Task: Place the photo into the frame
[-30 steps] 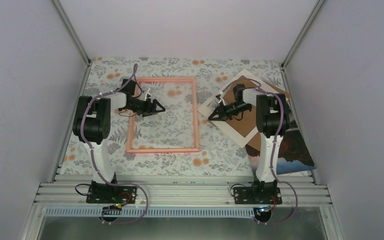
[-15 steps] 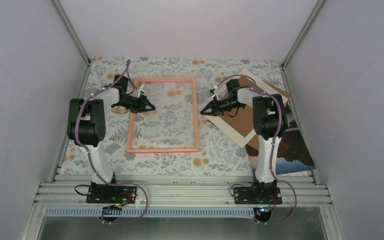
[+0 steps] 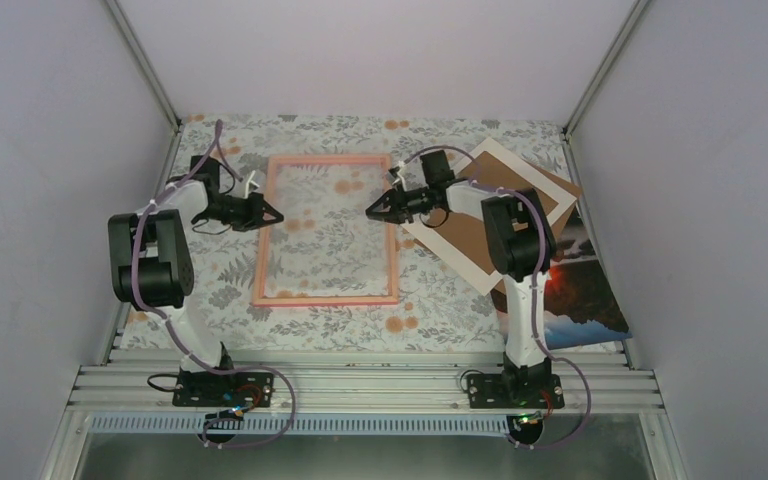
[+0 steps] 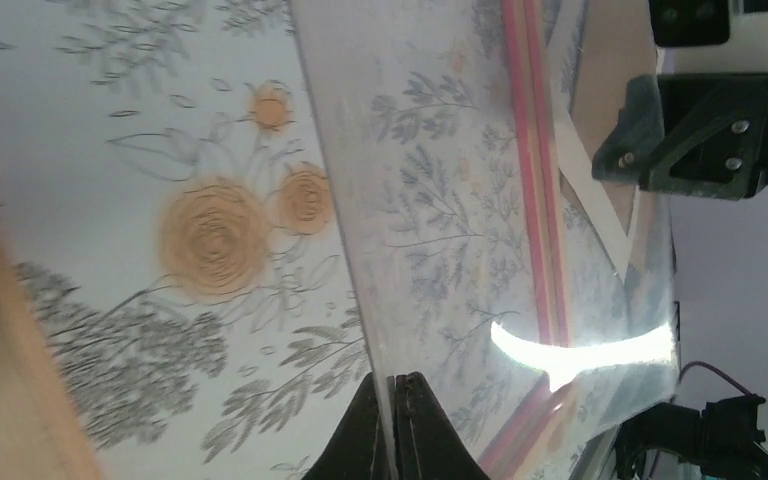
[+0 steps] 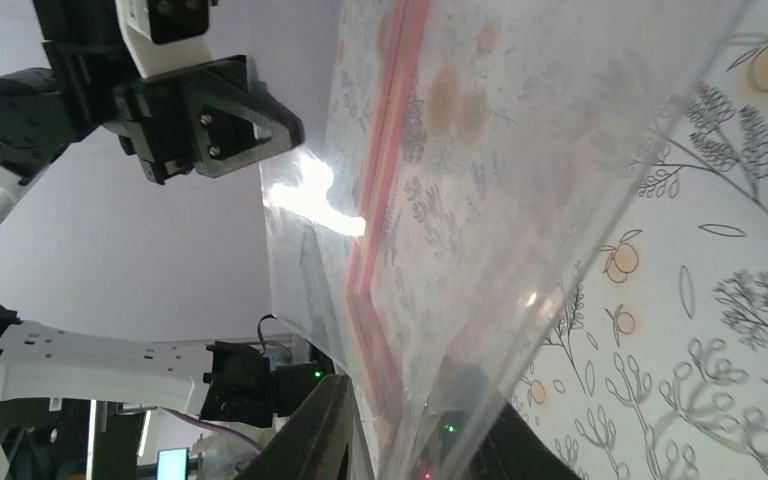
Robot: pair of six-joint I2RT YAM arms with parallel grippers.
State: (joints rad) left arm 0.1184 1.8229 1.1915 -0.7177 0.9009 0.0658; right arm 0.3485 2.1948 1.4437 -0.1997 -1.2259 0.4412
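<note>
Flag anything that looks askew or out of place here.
The pile on the right is askew: the brown backing board and white border mat lie diagonally, partly covering the sunset photo print, with only its near end showing. The pink rectangular frame lies square.

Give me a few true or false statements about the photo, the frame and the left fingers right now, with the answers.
The photo lies inside the frame. False: it lies on the right side of the table, outside the frame.
The frame lies on the tablecloth. True.
The left fingers are wide open. False: they are shut on the edge of a clear pane.
The tablecloth has a floral print. True.
</note>
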